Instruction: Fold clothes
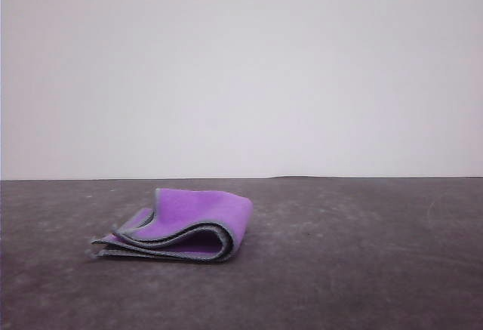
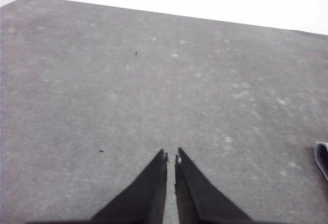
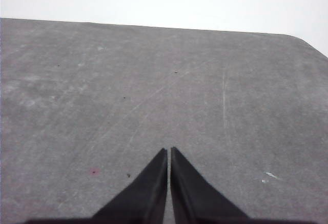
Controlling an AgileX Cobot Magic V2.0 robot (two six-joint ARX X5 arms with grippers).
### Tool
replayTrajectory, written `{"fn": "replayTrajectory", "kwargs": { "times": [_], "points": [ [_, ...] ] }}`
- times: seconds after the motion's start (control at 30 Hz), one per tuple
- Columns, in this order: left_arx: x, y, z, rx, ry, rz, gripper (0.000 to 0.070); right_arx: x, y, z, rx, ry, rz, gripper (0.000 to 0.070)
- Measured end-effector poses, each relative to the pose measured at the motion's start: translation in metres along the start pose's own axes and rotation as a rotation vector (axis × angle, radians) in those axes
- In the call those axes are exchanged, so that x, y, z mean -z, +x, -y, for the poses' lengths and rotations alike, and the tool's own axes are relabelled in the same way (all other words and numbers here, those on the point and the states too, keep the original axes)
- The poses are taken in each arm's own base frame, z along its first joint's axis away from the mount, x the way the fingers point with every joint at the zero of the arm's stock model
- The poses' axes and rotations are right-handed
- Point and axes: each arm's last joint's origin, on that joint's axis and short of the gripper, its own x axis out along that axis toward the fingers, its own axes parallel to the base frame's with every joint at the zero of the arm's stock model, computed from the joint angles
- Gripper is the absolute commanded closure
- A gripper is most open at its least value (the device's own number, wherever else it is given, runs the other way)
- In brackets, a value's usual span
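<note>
The cloth lies on the dark grey table, left of centre in the front view. It sits folded into a loose stack of several layers, purple face outward, with grey stitched edging tracing each layer. The upper layer bows upward and curls over on its right side instead of lying flat, which suggests a thick, springy fabric that resists creasing.

Expected handling: light, soft and non-fragile. It is unlikely to slip on the matte table, but the layers will probably spring open when released. The best holding points appear to be the stacked edges at the cloth's left end, or the raised lip of the top layer, where a fingertip can pass beneath.

In the left wrist view, a dark edge at the right border may be the cloth; this cannot be confirmed. The left gripper hangs above bare table, its fingers nearly together, holding nothing.

The right gripper likewise hovers over bare table, fingers closed together and empty.
</note>
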Motion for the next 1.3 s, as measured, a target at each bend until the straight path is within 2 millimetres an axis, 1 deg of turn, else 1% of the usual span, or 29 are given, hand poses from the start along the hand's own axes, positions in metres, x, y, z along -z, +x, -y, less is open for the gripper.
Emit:
{"fn": "replayTrajectory", "kwargs": {
  "times": [1.3],
  "points": [
    [0.0, 0.0, 0.0, 0.0, 0.0, 0.0, 0.0683, 0.0, 0.0, 0.0, 0.0, 0.0, 0.0, 0.0697]
  ]
}}
